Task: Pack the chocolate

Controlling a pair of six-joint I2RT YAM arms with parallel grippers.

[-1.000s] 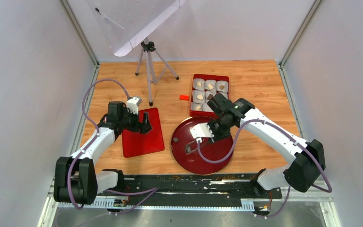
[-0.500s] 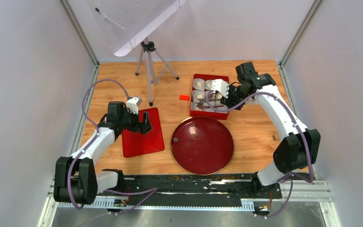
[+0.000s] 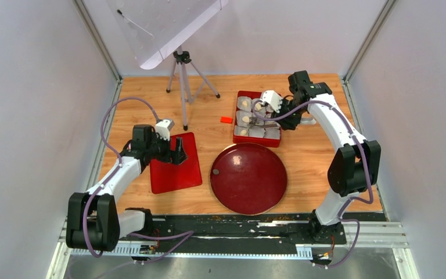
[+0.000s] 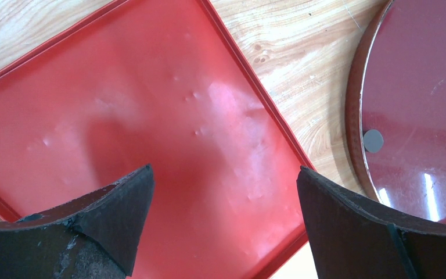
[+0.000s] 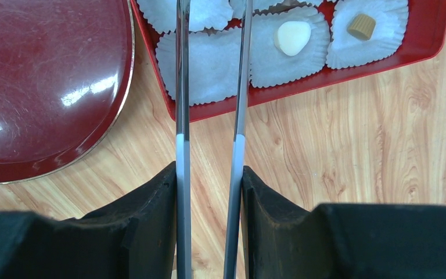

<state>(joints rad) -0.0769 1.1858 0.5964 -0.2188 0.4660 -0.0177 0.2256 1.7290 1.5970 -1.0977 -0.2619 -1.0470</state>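
In the upper centre, the right fingers (image 5: 151, 215) pinch metal tweezers (image 5: 180, 87) over a red tray (image 5: 424, 49) of paper cups (image 5: 209, 64) holding chocolate (image 5: 292, 38). At left, the left fingers (image 4: 113, 200) are spread above a red lid (image 4: 180, 104).

The right hand (image 5: 209, 177) is leaving the round plate (image 3: 248, 179) behind — it is now hovering over the red box (image 5: 430, 32), its tweezers (image 5: 180, 70) reaching above the paper cups (image 5: 209, 64).

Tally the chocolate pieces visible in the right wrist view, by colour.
Cream-white chocolate: 1
Tan-brown chocolate: 1
Total: 2
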